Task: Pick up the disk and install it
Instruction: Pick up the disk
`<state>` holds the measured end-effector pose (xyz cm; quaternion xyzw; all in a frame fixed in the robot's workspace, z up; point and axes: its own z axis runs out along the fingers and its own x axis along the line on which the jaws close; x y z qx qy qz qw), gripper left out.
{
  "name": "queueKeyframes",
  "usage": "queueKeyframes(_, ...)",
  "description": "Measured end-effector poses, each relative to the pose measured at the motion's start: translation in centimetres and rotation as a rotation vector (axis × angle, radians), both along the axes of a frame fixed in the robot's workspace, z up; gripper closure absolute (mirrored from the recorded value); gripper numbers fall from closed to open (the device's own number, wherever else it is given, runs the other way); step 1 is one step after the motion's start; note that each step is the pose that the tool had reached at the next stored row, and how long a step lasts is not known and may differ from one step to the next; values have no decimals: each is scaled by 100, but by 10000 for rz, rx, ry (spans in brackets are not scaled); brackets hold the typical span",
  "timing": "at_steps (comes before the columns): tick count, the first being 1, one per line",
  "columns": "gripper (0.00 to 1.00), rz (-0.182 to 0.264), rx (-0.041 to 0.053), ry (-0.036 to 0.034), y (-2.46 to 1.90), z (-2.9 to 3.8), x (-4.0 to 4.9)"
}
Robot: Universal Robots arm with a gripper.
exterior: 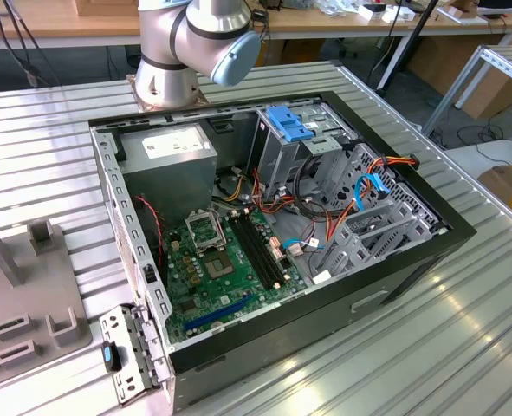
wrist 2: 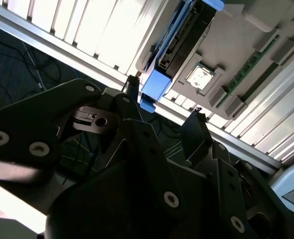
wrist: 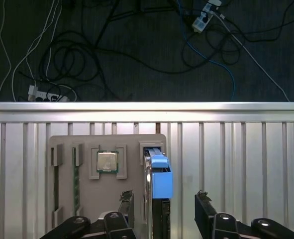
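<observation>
Ribbed metal worktop point(exterior: 463, 347) is seen carrying an open computer case point(exterior: 385, 290), its circuit board exposed. The arm point(exterior: 195, 43) is mounted on the worktop just beyond the case in the exterior view. A grey holder tray point(wrist: 132, 147) is noted near the worktop's edge in the first wrist view. The disk point(wrist: 160, 181) is stood on edge in a slot of this tray, a blue rail showing along its upper edge; it is not in the case. The pincer point(wrist: 164, 195) is recorded as part open and empty. One finger point(wrist: 128, 199) is seen on each side of the disk, and no contact is observed. A square chip point(wrist: 107, 162) is seated in the tray just beside the disk.
</observation>
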<state>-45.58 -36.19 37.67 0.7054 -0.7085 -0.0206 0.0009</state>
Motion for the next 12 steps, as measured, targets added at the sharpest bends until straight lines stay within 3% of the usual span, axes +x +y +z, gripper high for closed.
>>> queueKeyframes(12,40,0,-1,3,0,-51,0)
